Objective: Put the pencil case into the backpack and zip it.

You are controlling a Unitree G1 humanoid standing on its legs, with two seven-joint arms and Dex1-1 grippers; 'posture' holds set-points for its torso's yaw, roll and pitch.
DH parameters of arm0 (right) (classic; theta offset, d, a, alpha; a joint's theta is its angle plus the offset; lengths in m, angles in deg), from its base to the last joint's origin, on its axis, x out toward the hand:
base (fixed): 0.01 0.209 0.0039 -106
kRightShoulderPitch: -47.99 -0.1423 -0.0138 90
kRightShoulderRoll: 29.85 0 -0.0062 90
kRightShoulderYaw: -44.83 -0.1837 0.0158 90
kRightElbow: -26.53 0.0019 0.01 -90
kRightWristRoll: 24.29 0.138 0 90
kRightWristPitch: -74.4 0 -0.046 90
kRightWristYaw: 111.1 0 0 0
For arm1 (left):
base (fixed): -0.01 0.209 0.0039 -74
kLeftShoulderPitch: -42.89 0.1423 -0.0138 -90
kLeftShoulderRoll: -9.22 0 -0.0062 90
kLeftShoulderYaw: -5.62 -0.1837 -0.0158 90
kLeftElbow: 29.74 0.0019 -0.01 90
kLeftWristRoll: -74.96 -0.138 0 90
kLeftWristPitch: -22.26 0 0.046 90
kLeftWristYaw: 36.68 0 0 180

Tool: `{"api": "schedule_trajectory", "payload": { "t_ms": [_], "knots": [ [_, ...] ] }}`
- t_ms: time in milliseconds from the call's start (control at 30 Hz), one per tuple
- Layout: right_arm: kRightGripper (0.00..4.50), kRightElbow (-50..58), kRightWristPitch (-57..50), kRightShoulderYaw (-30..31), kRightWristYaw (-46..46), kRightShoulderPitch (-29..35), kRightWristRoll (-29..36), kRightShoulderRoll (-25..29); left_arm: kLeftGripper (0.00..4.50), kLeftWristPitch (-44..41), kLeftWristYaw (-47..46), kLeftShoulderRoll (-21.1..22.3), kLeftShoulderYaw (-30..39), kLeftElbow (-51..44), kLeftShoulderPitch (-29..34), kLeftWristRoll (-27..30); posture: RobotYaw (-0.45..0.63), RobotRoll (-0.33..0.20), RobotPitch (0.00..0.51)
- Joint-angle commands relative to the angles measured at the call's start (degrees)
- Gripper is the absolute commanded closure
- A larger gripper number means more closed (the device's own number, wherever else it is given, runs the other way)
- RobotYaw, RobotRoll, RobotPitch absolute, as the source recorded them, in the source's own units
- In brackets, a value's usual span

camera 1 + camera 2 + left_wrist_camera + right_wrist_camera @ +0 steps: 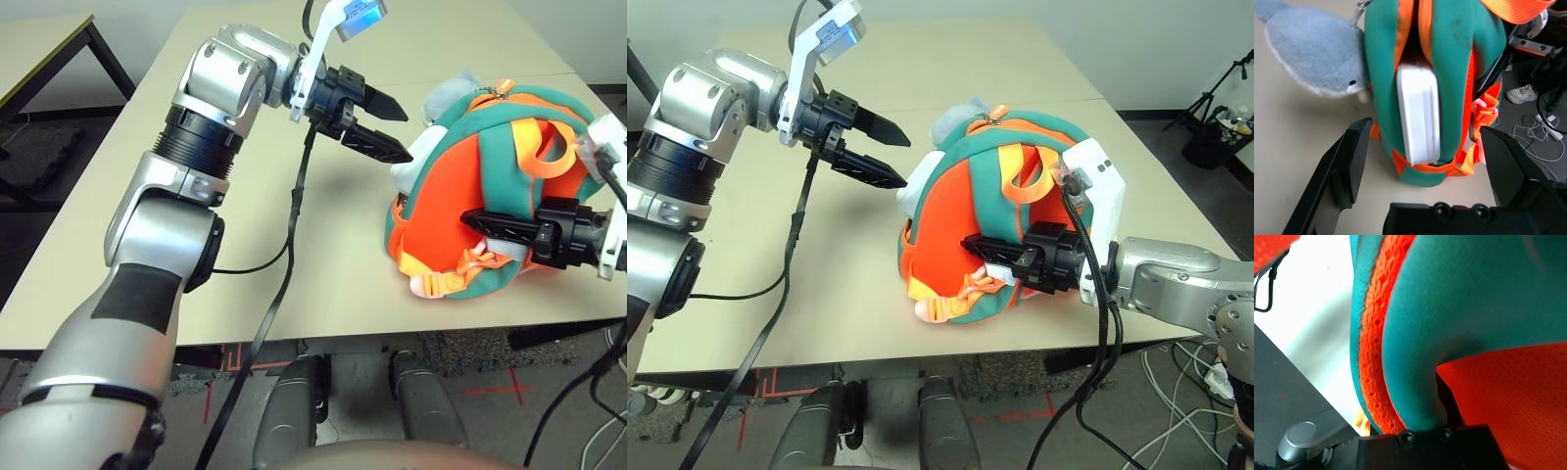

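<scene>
The left gripper hovers with jaws spread, pointing at the backpack. The left wrist view shows the pencil case standing in the backpack's unzipped slot, ahead between those jaws. The right gripper clamps the backpack's strap side.

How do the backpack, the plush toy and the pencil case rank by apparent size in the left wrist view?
1. backpack
2. plush toy
3. pencil case; only its part sticking out of the backpack shows, so its true size is unsure.
</scene>
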State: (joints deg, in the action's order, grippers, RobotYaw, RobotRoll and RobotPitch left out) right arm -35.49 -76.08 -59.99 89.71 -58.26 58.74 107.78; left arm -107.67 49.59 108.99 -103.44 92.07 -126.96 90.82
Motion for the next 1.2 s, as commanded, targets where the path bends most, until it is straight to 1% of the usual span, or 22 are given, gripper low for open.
{"api": "schedule_trajectory", "payload": {
  "t_ms": [33,267,400,700,1067,1167,1200],
  "knots": [
    [4.42,0.47,-1.16,1.20,0.83,-0.60,-0.49,-0.62,0.00,0.73,1.00,0.07,0.40,0.42,-0.15,-0.66,-0.04,0.000,0.141],
    [4.42,-0.09,-1.88,1.61,1.64,-1.34,-1.88,-1.41,0.00,0.30,1.71,0.07,0.36,0.40,0.19,-0.89,-0.04,0.000,0.140],
    [4.42,-0.37,-2.26,1.67,2.23,-1.70,-2.66,-1.84,0.00,0.15,1.12,-0.62,1.14,1.00,-0.06,-0.65,-0.03,0.000,0.140],
    [4.42,-0.70,-3.09,1.71,3.32,-2.22,-4.31,-2.69,0.00,3.46,-0.42,-1.25,1.85,2.24,0.22,-1.65,-0.03,0.000,0.137],
    [4.42,-0.66,-4.01,1.44,3.95,-2.16,-5.62,-3.33,0.04,3.15,0.71,-1.02,1.85,1.47,0.70,-1.34,-0.03,0.000,0.137],
    [4.42,-0.66,-4.10,1.52,3.94,-2.24,-5.77,-3.56,0.55,2.52,-1.12,-1.98,3.25,2.74,0.10,-0.92,-0.03,0.000,0.137],
    [4.42,-0.69,-4.12,1.55,3.96,-2.27,-5.85,-3.64,0.12,2.26,-1.97,-2.37,3.78,3.37,-0.20,-0.85,-0.03,0.000,0.137]
  ]
}}
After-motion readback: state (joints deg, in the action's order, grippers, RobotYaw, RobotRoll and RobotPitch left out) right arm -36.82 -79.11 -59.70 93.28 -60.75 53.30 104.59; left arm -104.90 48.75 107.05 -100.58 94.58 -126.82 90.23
